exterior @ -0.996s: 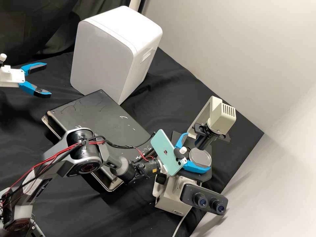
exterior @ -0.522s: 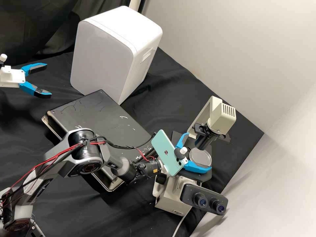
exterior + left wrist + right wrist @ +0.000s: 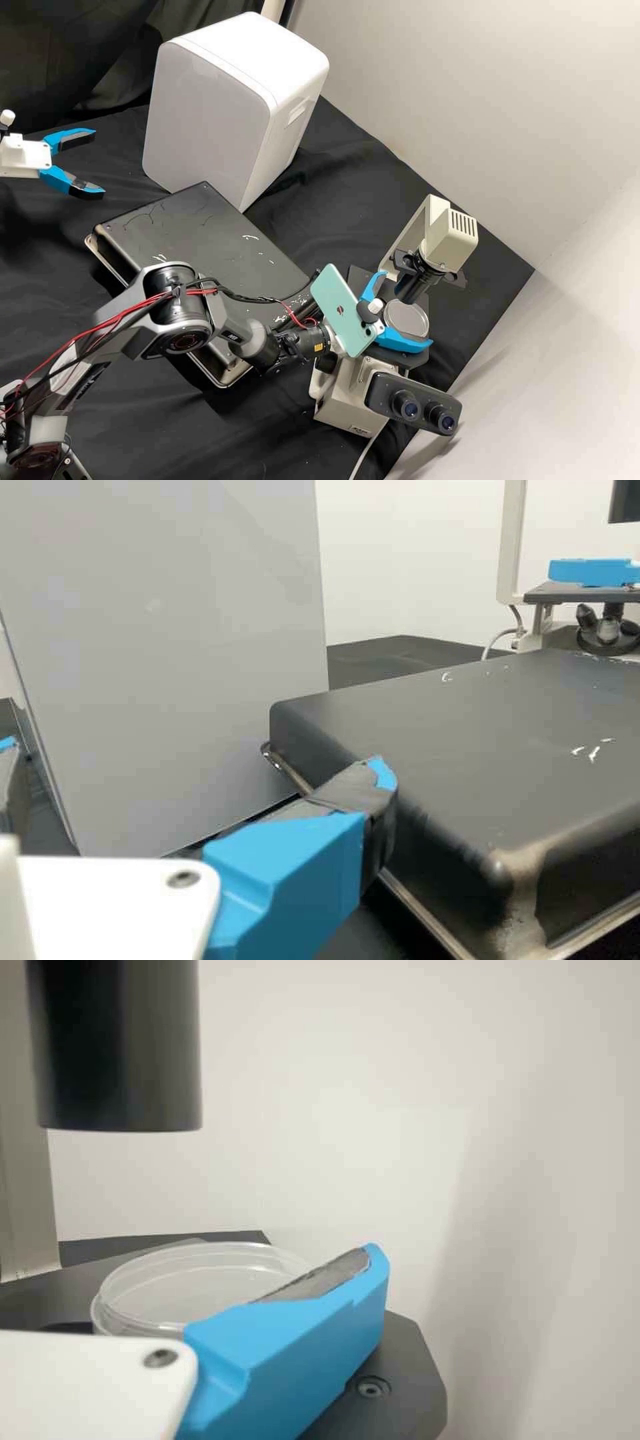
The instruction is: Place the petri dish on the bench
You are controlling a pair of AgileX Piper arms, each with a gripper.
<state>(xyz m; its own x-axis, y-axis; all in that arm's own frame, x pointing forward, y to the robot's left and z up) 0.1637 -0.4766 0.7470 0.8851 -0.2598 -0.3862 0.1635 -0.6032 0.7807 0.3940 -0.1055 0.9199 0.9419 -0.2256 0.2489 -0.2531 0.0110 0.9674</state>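
R hand (image 3: pixel 407 309) has edged a bit further fwd over the microscope stage (image 3: pixel 419 358) vs a sec ago. Its fingers are spread wide, one each side of the dish (image 3: pixel 408 323); can't tell if they touch it. Dish hasn't moved: flat on the stage, not on the desk (image 3: pixel 347 167). L hand (image 3: pixel 98 163) is open w/ nothing in it, above the desk's far left, approx. same spot.
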